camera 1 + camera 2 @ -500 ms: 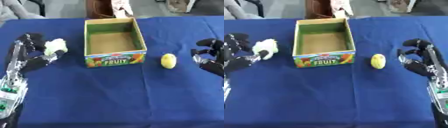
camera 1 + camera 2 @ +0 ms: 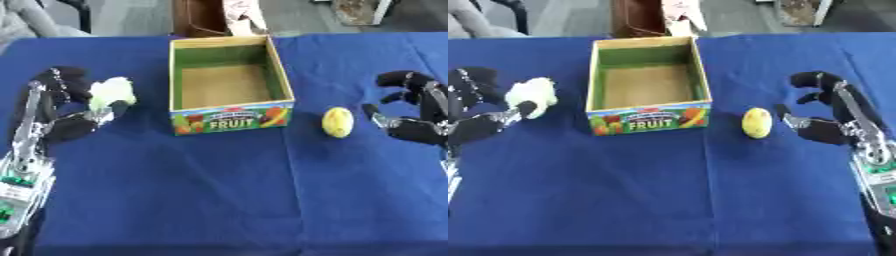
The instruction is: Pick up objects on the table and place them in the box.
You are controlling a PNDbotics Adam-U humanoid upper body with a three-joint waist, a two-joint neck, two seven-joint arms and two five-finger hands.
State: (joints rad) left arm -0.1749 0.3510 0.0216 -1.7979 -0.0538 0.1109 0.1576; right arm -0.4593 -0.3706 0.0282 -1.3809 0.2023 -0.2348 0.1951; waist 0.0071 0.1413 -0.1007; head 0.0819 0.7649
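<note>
Left hand (image 2: pixel 74 107) grips a pale object (image 2: pixel 111 92) near the table's (image 2: pixel 219 190) left edge.
Right hand (image 2: pixel 820 115), fingers apart, holds nothing beside the lemon (image 2: pixel 756 122); box (image 2: pixel 229 120) between the hands.

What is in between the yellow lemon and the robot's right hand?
Nothing: only bare blue tablecloth separates the lemon from the right hand, seen best in the right eye view.

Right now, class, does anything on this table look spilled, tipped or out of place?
Nothing stands out. The fruit box stands upright and empty, the lemon lies beside it, and the left hand holds a pale object.
</note>
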